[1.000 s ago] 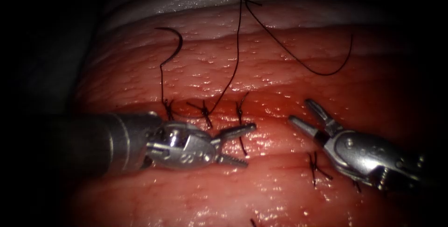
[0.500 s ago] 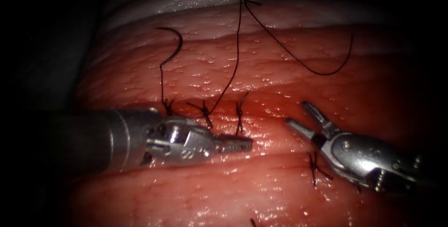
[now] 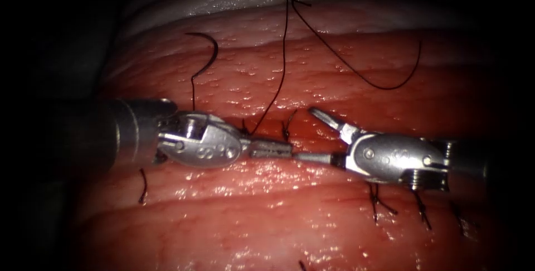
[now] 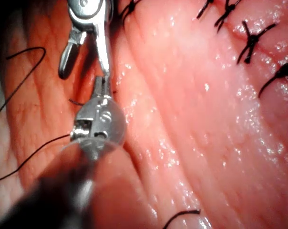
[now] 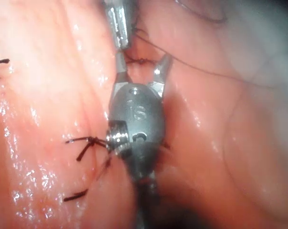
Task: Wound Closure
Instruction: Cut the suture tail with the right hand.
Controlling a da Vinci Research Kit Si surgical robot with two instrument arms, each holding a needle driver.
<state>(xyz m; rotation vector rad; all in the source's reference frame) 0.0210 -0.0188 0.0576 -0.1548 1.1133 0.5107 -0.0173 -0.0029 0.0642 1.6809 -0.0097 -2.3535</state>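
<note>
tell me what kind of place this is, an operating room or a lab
Most likely a bench practice setup, not an operating room: a bare slab of tissue carries a row of tied stitches, a loose needle lies on it, and two robotic tools, left and right, meet there.

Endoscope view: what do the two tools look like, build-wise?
Both are bright silver metal. The left arm's tool has a thick grey cylindrical shaft with a ring band, a rounded wrist housing dotted with small round pins, and short ridged jaws. The right arm's tool has a similar oval housing with pin holes, a coiled spring-like part behind it, and slim tapered jaws.
</note>
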